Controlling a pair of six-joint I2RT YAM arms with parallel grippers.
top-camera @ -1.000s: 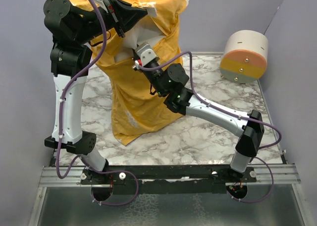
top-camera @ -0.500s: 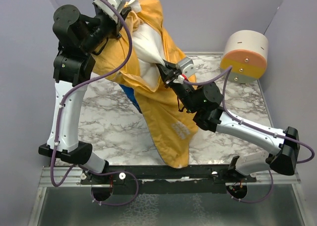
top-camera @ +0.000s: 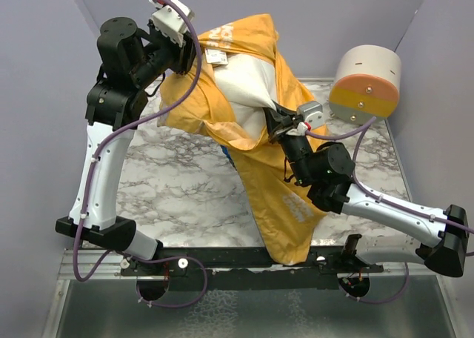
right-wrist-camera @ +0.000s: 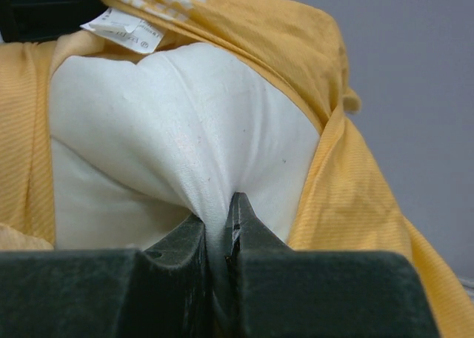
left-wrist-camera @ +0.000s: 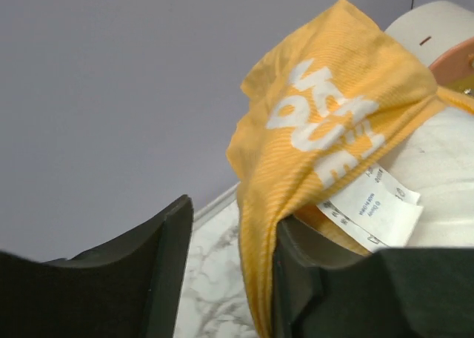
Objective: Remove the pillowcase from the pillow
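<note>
Marble-patterned tabletop (top-camera: 170,197) underlies both arms. From lower right, the right arm stretches up-frame, the right gripper (right-wrist-camera: 220,230) pinching the plump white pillow (top-camera: 248,93) at centre, half wrapped in the yellow-orange fabric pillowcase (top-camera: 285,204). Upper left, the raised left gripper (left-wrist-camera: 226,219) gapes, cloth against one finger.

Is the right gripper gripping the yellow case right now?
No: the right gripper is pinched on a fold of the white pillow, with the yellow pillowcase lying to either side.
</note>
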